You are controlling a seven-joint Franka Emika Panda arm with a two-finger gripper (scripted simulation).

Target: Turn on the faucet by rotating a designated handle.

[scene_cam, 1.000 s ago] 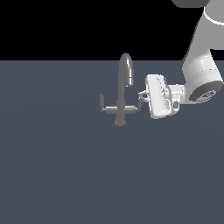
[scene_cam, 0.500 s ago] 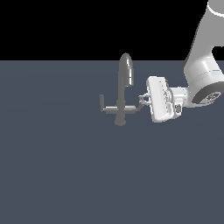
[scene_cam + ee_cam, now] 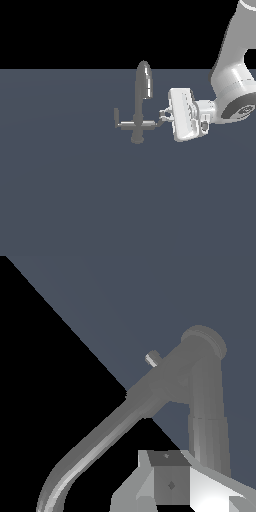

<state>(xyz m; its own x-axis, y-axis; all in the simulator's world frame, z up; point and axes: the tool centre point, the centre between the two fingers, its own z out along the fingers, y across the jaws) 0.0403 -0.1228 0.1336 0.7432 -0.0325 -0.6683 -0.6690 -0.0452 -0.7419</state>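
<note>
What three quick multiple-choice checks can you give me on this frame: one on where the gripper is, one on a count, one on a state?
1. The gripper is at which part of the faucet?
A. the crossbar end on the exterior view's right
B. the tip of the arched spout
C. the crossbar end on the exterior view's left

2. How many crossbar arms stick out from the faucet's stem?
A. one
B. two
C. four

3. What is at the stub on the exterior view's left?
A. fingers closed around it
B. nothing, it stands free
C. the spout resting on it

Answers: 1 A, the fingers reach the handle on that end. 2 B, one arm shows on each side of the stem. 3 B, only floor shows around it.
</note>
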